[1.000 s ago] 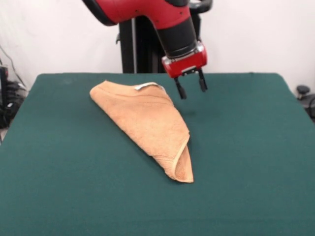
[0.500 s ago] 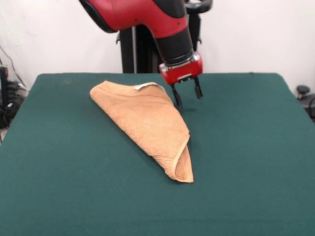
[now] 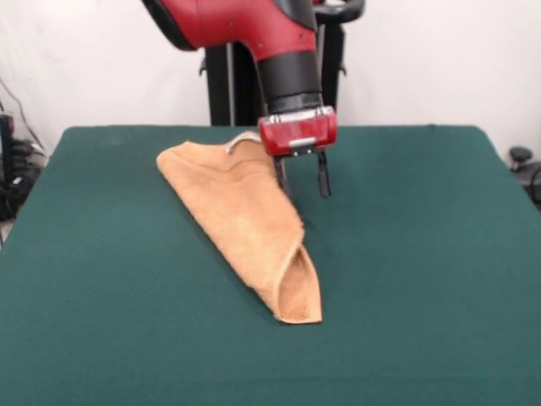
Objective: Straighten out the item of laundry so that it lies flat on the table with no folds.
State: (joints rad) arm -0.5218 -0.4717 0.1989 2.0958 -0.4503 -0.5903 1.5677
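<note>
Towel (image 3: 241, 216) folded on green table (image 3: 423, 279), hand (image 3: 302, 182) spread wide at its far right edge, 1 fingertip (image 3: 282, 186) touching cloth

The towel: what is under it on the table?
Under the towel only the green table shows around its edges. It is folded over itself, so the lower layers, and anything beneath them, are covered and cannot be seen.

lighting was bright n even | soft shadow right under the towel (image 3: 245, 211) | wall a bit blown out
</note>
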